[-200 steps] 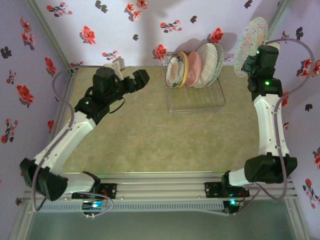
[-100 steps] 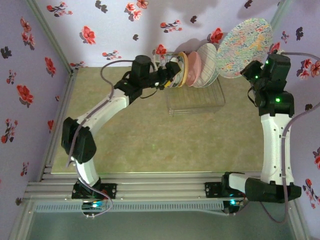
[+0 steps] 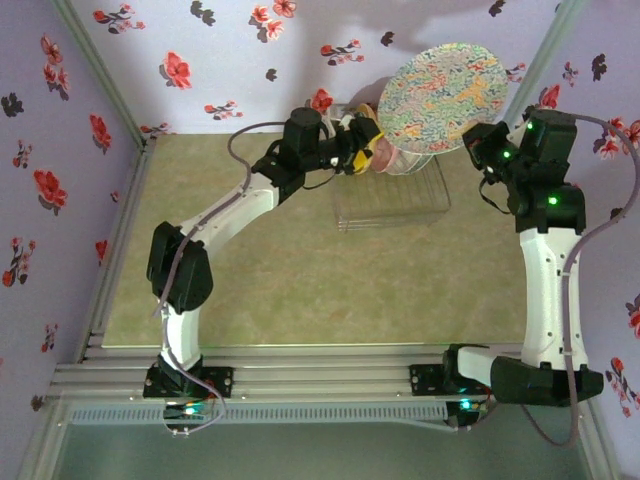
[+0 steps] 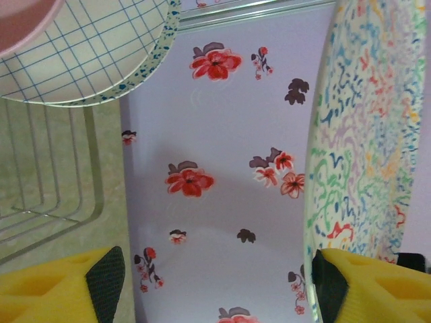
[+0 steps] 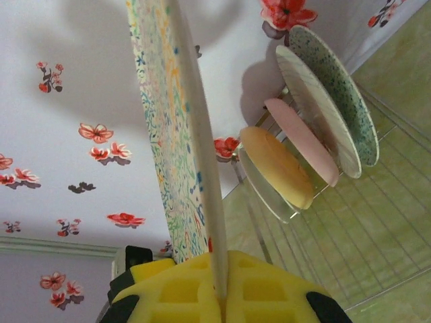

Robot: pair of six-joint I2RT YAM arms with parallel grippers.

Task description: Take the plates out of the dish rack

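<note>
Above the dish rack, right gripper is pinching one squiggle-patterned plate by its rim; other plates are standing racked. Hazard: left gripper, spread wide, is crowding alongside, risking knocking the lifted plate loose.

A: Left arm?
B: Stretched forward and rightward from base, forearm near level. Left gripper: yellow fingers parted wide.
A: Right arm?
B: Elbow out to the right of base, forearm stretched forward, wrist turned inward to the left. Right gripper: clamped edge-on onto raised plate.
</note>
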